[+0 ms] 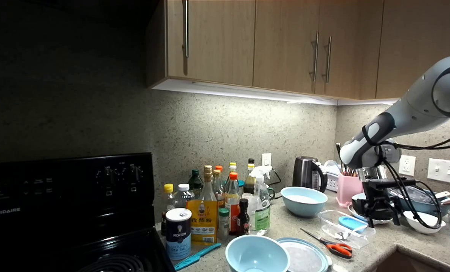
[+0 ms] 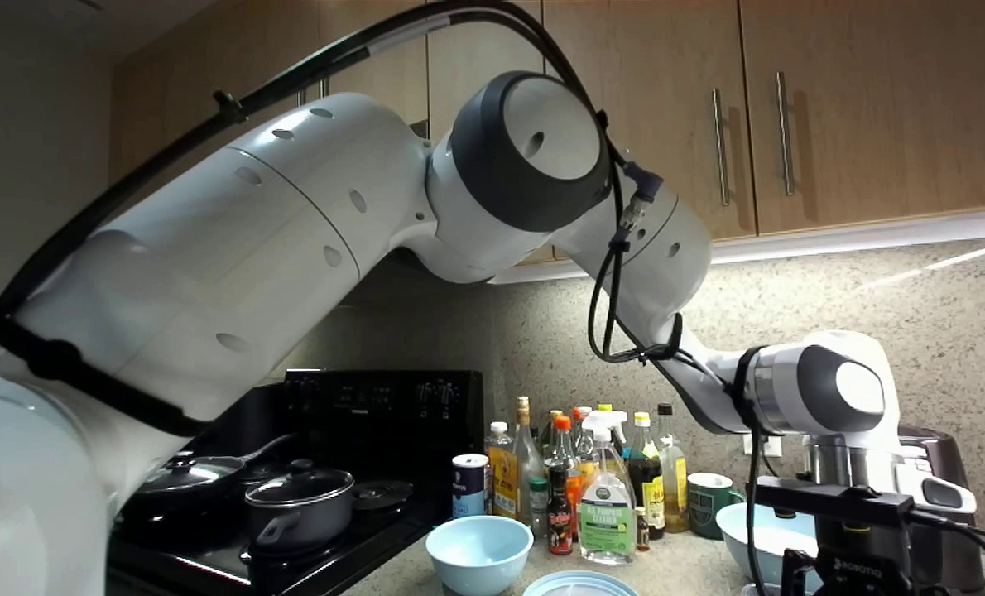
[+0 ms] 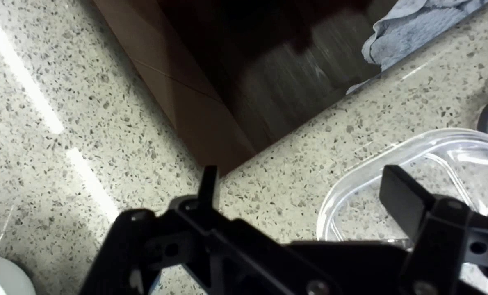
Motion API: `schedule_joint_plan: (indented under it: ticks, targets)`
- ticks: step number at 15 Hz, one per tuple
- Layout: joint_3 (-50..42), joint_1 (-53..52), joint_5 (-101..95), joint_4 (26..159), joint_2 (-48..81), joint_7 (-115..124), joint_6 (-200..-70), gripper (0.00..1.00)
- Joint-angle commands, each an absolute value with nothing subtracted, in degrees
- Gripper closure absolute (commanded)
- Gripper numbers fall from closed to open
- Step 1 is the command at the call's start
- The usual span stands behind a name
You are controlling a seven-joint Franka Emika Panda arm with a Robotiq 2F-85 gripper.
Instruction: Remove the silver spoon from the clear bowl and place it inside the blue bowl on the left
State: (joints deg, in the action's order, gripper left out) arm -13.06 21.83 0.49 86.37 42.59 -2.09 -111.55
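The light aqua blue bowl stands at the counter's front in both exterior views, well left of my gripper, with nothing visible inside. My gripper points down over the counter's corner area. In the wrist view its fingers are wide apart, open, with countertop, a clear plastic tray and the dark floor seen between and beyond them. A curved glassy rim behind the gripper may belong to the clear bowl, but the gripper covers most of it. The silver spoon seems to lie in the clear plastic tray.
A clear plastic tray lies below the right finger. Scissors, a round lid, a paler bowl, a white bowl and a pink holder stand around. The counter edge drops to a dark floor.
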Motion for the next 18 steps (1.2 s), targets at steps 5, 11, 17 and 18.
schedule_joint_plan:
  ticks: [5, 11, 17, 18]
  targets:
    - [-12.9, 22.7, 1.1, 84.4, 43.2, -2.4, -109.5, 0.00]
    - [-11.0, 24.6, 2.5, 78.8, 46.3, -7.0, -105.0, 0.00]
    - [-12.4, 25.6, 4.5, 70.1, 51.7, 1.8, -102.9, 0.00]
    - [-12.8, 25.6, 4.7, 69.2, 52.2, 3.9, -102.3, 0.00]
